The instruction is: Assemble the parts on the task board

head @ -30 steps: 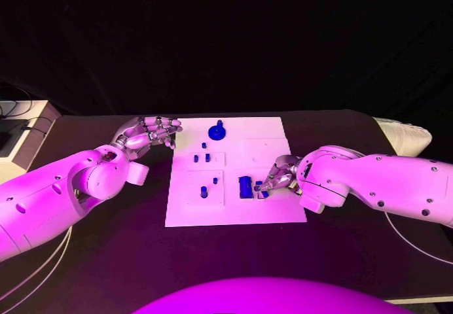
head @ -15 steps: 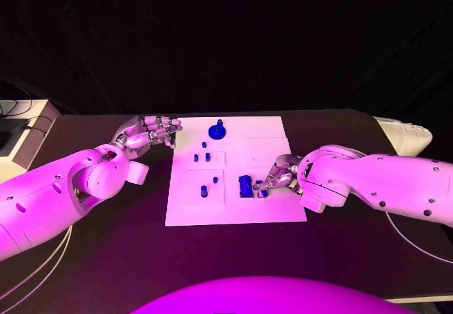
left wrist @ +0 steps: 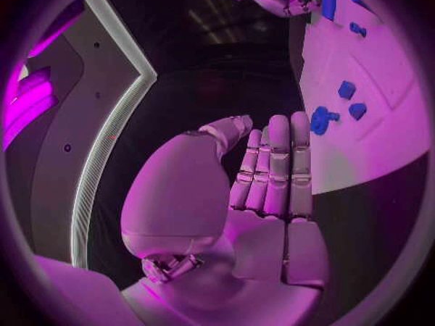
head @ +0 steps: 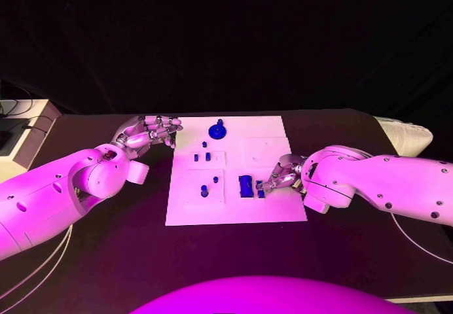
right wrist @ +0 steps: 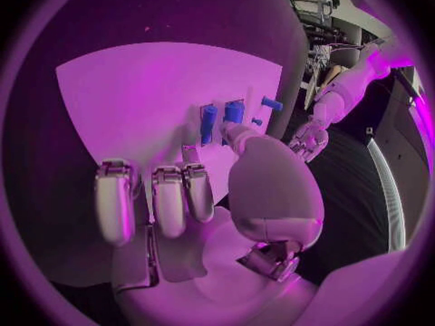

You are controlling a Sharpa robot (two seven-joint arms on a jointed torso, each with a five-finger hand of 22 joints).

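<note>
Head view: my right hand point(head: 279, 174), fingers curled, is above the small piece beside the upright blue block point(head: 245, 186) at task board point(head: 236, 212) centre-right; left hand point(head: 148, 133) empty, upper left | Right wrist: block point(right wrist: 234, 112) beyond thumb, grip uncertain.

The right hand point(head: 279, 175) and its white forearm have drifted a little toward the bench's right side, so the hand's fingertips now sit slightly further from the tall blue rectangular block point(head: 245, 186) standing on the white flat task board point(head: 236, 212) than they did a second ago. The small blue piece point(head: 260, 193) beside that block shows a bit more clearly below the fingers. The shift is slight.
</note>
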